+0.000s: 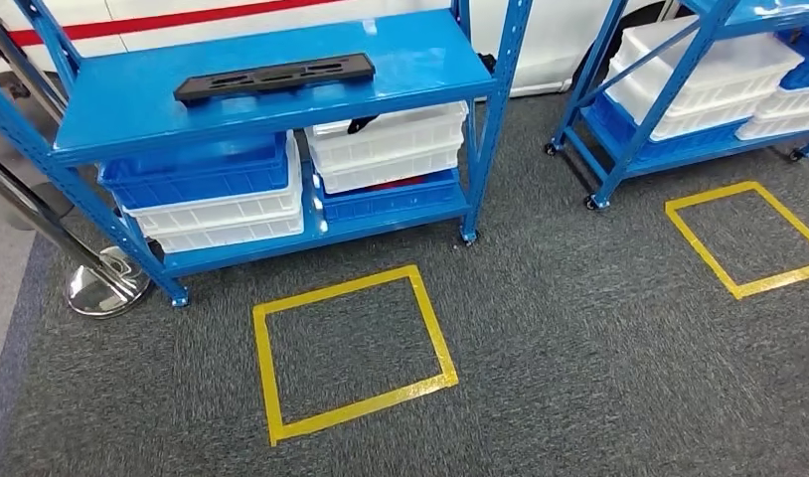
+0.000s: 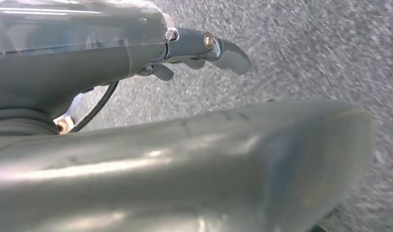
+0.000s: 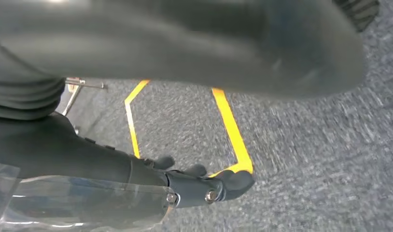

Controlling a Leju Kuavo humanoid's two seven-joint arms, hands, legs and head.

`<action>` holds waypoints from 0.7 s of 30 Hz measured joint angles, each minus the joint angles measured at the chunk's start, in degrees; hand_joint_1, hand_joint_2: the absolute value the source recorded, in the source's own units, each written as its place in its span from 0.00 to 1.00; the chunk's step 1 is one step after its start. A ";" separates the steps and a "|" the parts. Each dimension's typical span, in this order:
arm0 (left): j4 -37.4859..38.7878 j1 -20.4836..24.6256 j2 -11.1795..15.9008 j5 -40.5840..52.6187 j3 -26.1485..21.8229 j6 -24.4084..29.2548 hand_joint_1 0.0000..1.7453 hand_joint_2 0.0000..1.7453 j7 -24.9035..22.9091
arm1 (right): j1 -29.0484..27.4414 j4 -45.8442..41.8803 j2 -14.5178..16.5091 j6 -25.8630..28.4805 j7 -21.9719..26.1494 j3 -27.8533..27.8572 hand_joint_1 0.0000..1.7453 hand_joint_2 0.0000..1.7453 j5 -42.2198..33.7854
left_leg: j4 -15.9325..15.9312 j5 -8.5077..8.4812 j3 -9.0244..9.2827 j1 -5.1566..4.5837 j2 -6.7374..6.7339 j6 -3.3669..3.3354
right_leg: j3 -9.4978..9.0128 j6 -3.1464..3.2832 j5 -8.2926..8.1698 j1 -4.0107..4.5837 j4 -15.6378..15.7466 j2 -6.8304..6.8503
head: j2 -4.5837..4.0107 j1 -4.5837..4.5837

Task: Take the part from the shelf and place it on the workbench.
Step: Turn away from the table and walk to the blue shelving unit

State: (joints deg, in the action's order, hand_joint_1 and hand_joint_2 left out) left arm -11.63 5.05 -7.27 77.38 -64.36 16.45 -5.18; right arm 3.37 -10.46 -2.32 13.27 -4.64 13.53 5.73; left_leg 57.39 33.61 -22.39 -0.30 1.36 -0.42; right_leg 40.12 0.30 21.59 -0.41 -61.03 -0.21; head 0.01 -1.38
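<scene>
both hands hang empty, left hand (image 2: 194, 53) and right hand (image 3: 204, 181) with fingers loosely apart; best to square up on the yellow floor square (image 1: 353, 353) before reaching for the black part (image 1: 274, 77) on the blue shelf (image 1: 132, 104).

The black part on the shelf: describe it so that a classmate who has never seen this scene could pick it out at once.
Find the blue shelf unit on the left, behind the yellow floor square. On its top board lies the black part, long, flat and slotted. The white crates and blue crates all sit one level below.
</scene>
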 joint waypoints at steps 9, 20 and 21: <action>0.00 0.05 -0.01 -0.08 0.16 0.03 0.00 0.00 0.05 | -0.02 -0.02 0.01 -0.43 0.06 0.01 0.00 0.00 0.50 | 12.59 1.57 -12.33 1.31 -0.91 2.28 | -6.70 0.88 3.84 -0.73 2.67 0.27 | -0.01 -0.11; 0.00 0.01 -0.01 -0.14 0.21 0.49 0.00 0.00 0.20 | 0.48 -0.03 0.06 -0.80 0.43 -0.01 0.00 0.50 0.78 | -0.08 -5.12 -6.55 0.72 -1.37 -1.56 | -4.76 -2.56 9.69 -1.18 -7.02 0.51 | -0.01 0.08; 0.00 0.02 -0.01 -0.15 0.21 0.50 0.00 0.00 0.19 | 0.47 -0.03 0.05 -0.84 0.43 -0.01 0.00 0.75 0.82 | -0.08 -4.72 -6.18 0.60 -1.32 -1.69 | -2.25 -2.48 11.10 -1.09 -10.48 0.47 | -0.01 0.09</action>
State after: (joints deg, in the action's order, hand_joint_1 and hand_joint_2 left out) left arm -11.63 5.07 -7.28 77.24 -64.15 16.94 -4.99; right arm 3.84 -10.49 -2.26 12.43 -4.22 13.53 6.55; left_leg 57.32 28.89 -28.57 0.30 0.04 -2.12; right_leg 37.86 -2.18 32.69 -1.49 -71.51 0.26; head 0.01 -1.28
